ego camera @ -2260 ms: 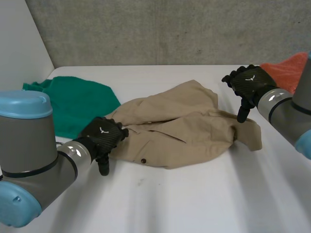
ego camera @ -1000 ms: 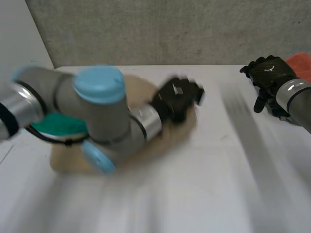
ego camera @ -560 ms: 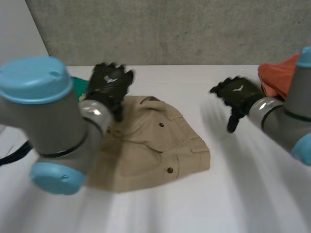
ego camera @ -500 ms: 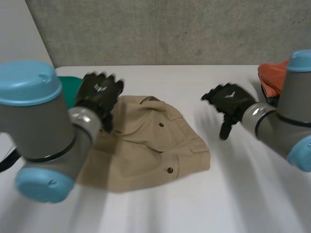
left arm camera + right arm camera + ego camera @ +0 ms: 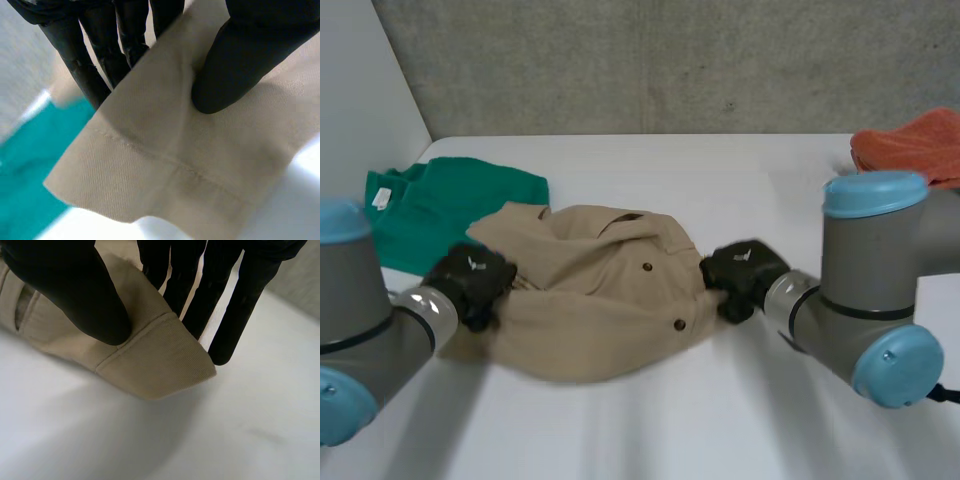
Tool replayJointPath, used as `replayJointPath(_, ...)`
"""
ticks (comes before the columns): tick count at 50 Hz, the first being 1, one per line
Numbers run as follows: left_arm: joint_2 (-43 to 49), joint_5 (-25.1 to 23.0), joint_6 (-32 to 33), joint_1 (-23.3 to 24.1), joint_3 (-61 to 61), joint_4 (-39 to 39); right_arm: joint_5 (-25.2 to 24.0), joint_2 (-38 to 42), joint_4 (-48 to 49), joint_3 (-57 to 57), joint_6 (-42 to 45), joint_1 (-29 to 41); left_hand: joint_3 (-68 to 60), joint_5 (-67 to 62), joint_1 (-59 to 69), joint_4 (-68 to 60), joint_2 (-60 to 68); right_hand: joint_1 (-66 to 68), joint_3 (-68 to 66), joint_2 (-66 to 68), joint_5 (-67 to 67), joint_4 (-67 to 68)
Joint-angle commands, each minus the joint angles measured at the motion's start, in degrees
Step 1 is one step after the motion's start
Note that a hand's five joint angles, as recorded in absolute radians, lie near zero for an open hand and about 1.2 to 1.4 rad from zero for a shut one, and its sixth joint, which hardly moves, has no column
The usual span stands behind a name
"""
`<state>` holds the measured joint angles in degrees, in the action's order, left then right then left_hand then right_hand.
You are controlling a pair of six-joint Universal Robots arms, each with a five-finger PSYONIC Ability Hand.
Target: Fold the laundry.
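Note:
A tan buttoned garment (image 5: 590, 300) lies bunched in the middle of the white table (image 5: 720, 420). My left hand (image 5: 470, 285) grips its left edge: in the left wrist view the thumb (image 5: 235, 65) presses a hemmed flap of tan cloth (image 5: 165, 165) against the fingers (image 5: 100, 55). My right hand (image 5: 740, 278) holds the garment's right edge. There the thumb (image 5: 75, 295) and fingers (image 5: 235, 315) pinch a folded tan corner (image 5: 155, 360) just above the table.
A green garment (image 5: 430, 205) lies at the back left, partly under the tan one, and shows beside the flap as green cloth (image 5: 25, 175). An orange cloth (image 5: 915, 145) sits at the far right edge. A grey wall runs behind the table.
Both hands have moved, the left sideways and the right down, onto the tan garment's left and right edges and closed on them. The garment has bunched up between them.

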<state>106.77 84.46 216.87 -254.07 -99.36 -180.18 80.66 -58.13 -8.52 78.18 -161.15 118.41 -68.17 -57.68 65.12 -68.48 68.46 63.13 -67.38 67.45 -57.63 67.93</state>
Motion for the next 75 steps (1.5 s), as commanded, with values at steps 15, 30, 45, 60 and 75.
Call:
replayJointPath(15, -4.8, -2.9, -17.4, 3.6, 17.0, 15.4, -1.1, -9.9, 1.2, -4.0, 7.4, -3.5, -11.8, -12.3, 14.9, -11.5, 11.5, 16.9, -12.6, 12.6, -12.4, 12.1)
replayJointPath(30, 18.8, 12.7, -10.1, 6.7, 33.9, 11.5, 15.2, 11.7, 26.7, -12.2, 7.4, 1.6, 55.1, 54.6, -52.0, 55.4, -55.4, -45.4, 49.6, -49.7, 49.9, -50.2)
replayJointPath(45, -10.7, 7.2, -8.4, 6.0, 8.3, 11.9, 4.4, -11.8, 4.6, -0.3, 4.2, -4.1, 45.4, 44.9, -42.3, 45.7, -45.7, -37.2, 41.4, -41.5, 41.7, -42.0)
replayJointPath(60, -4.8, -2.5, -5.8, 2.0, -3.9, 6.2, -6.7, -10.2, 4.0, 16.2, 6.3, -7.6, 43.3, 42.8, -40.3, 43.6, -43.6, -27.5, 31.8, -31.9, 32.0, -32.3)
replayJointPath(75, 6.8, -0.6, -2.3, 5.1, 3.4, 0.7, 0.8, -2.5, 29.2, 20.3, 3.9, -2.7, -6.2, -6.7, 9.3, -5.9, 5.9, -2.5, 6.8, -6.9, 7.0, -7.3)
